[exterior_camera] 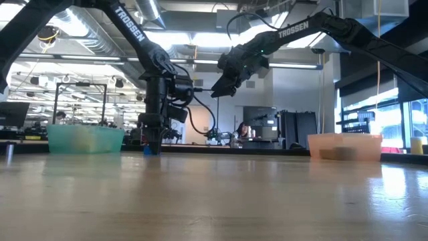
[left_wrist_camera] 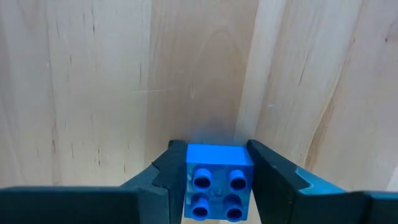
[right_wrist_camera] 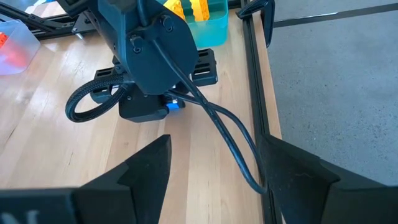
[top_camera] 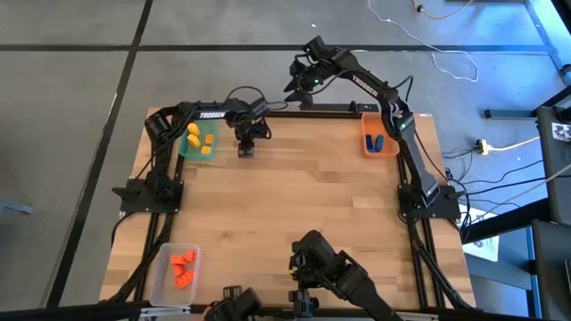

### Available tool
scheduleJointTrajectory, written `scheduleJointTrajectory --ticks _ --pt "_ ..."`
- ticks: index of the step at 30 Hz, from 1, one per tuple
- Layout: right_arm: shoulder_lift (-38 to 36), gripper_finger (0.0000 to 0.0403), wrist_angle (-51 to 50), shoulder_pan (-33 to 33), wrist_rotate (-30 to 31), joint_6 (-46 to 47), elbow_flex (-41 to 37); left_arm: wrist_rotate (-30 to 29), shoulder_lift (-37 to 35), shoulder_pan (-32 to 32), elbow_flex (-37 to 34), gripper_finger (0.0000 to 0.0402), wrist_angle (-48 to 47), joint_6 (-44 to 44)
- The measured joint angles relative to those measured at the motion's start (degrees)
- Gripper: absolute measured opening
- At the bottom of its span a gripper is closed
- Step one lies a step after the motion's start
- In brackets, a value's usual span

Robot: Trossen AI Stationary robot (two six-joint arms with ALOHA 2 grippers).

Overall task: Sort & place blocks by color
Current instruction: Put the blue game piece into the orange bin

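Observation:
A blue brick (left_wrist_camera: 217, 180) sits between the fingers of my left gripper (top_camera: 245, 150), which is down at the table just right of the green bin (top_camera: 198, 141) holding yellow blocks (top_camera: 193, 135). The brick also shows under that gripper in the right wrist view (right_wrist_camera: 175, 104) and in the low view (exterior_camera: 147, 149). My right gripper (top_camera: 297, 82) is open and empty, raised high beyond the table's far edge. Blue blocks (top_camera: 377, 142) lie in the orange bin (top_camera: 366, 134). Orange-red blocks (top_camera: 183, 267) lie in the clear bin (top_camera: 162, 283). My left gripper pinches the blue brick by two opposite side walls (left_wrist_camera: 189, 171) between its two fingers (left_wrist_camera: 270, 171). The fingers come from above, pointing down. The brick is level with its studs up, at the table's surface; whether it rests on the wood I cannot tell.
The green bin stands at the far left, the orange bin at the far right, the clear bin at the near left corner. Bare wood (top_camera: 303, 205) lies between them. A dark frame (top_camera: 419, 192) runs along the table's edges. A person (exterior_camera: 239, 129) sits far behind.

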Motion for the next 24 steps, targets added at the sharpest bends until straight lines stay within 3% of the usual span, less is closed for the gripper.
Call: scheduleJointTrajectory --ticks 10,17,24 --pt "0.01 0.0244 0.0 -0.01 0.0 0.0 0.01 1.86 0.48 -0.05 7.24 0.013 -3.85 0.04" --pt "0.0 0.0244 0.0 0.01 0.0 0.0 0.01 6.58 0.35 0.27 14.77 0.013 -10.66 1.77" --pt "0.01 0.0244 0.02 -0.01 0.0 0.0 -0.01 7.64 0.26 0.96 22.63 0.013 -18.24 2.93"
